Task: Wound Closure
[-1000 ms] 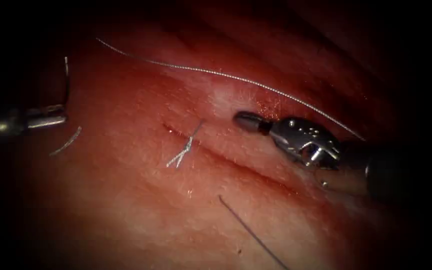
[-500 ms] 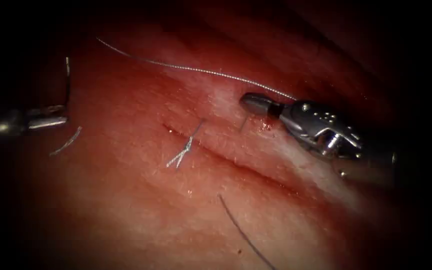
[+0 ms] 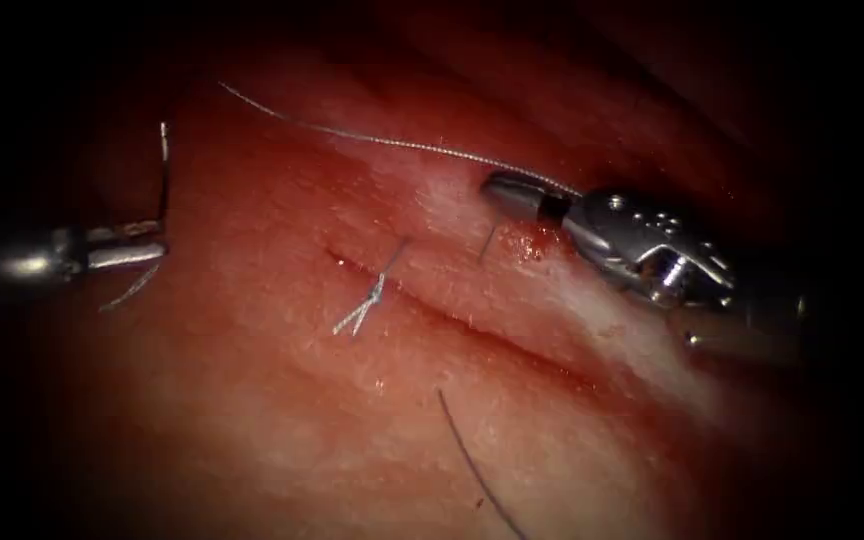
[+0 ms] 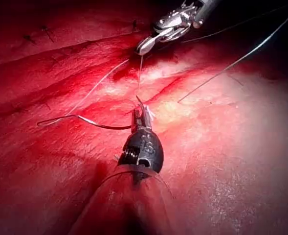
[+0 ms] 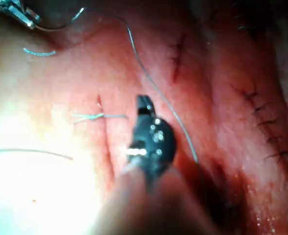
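My left tool is left of the cut, jaws shut on the curved needle near the middle of its curve. The needle is clear of the tissue; in the left wrist view the needle arcs away from the left tool. My right tool hovers right of the cut, jaws shut on the thread. A short strand drops from its tip into the tissue. In the right wrist view the right tool lies beside the thread.
A tied stitch with cut ends crosses the cut's left part. A loose dark thread lies on the near tissue. Red fluid wets the tissue under the right tool. Older stitched cuts lie further off.
The right tool lifted off the tissue up to the long thread, and a short strand now hangs from its tip. The left tool carried the needle slightly rightward.
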Tool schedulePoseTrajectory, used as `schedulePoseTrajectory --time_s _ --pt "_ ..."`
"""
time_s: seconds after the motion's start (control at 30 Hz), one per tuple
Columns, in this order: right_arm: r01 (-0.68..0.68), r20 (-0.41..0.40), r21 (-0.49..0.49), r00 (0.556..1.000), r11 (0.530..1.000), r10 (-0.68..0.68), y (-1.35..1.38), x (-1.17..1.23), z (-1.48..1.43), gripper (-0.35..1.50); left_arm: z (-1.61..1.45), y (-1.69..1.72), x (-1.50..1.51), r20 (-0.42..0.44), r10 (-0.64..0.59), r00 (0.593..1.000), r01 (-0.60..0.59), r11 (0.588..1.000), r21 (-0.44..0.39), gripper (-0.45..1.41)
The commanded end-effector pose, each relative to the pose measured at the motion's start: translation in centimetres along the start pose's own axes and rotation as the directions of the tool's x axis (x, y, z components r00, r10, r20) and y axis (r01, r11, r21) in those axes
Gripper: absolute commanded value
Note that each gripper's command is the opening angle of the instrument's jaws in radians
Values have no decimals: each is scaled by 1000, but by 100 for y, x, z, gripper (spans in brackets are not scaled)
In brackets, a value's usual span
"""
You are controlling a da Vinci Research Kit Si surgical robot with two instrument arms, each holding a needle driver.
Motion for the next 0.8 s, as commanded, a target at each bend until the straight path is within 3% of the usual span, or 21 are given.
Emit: schedulePoseTrajectory --time_s 0.03,0.23,0.3,0.37,0.5,0.57,0.63,0.67,0.73,0.8 --pt "6 -2 6 1000 1000 -6 -3 -3 7 -35 6 2 -7 0 0 1000 0 1000 -2 -45" --pt "12 -2 9 1000 1000 -12 -3 -3 8 -35 9 -11 -23 4 14 1000 -14 1000 7 -45" --pt "18 -2 15 1000 1000 -18 -3 -3 8 -35 10 -17 -28 9 19 1000 -19 1000 18 -37" --pt "18 -2 15 1000 1000 -18 -3 -3 8 -35 10 -17 -32 11 28 1000 -28 999 20 -45" --pt "17 -2 14 1000 1000 -17 -2 -1 8 -35 10 -21 -37 14 20 1000 -20 999 28 -45" --pt "17 -1 14 1000 1000 -17 -2 -1 8 -35 9 -23 -38 18 20 1000 -21 999 35 -30" --pt "17 -1 15 1000 1000 -17 -2 -2 8 -35 8 -27 -40 26 -15 1000 14 998 57 14" --pt "17 -1 15 1000 1000 -17 -2 -2 8 -35 7 -29 -41 33 -28 999 26 997 74 26" --pt "22 -2 14 1000 1000 -22 -2 -1 8 -35 3 -33 -43 47 -48 998 43 993 110 32" --pt "22 -2 17 1000 1000 -22 -1 -1 8 -35 -3 -36 -46 54 -76 996 68 989 133 52"
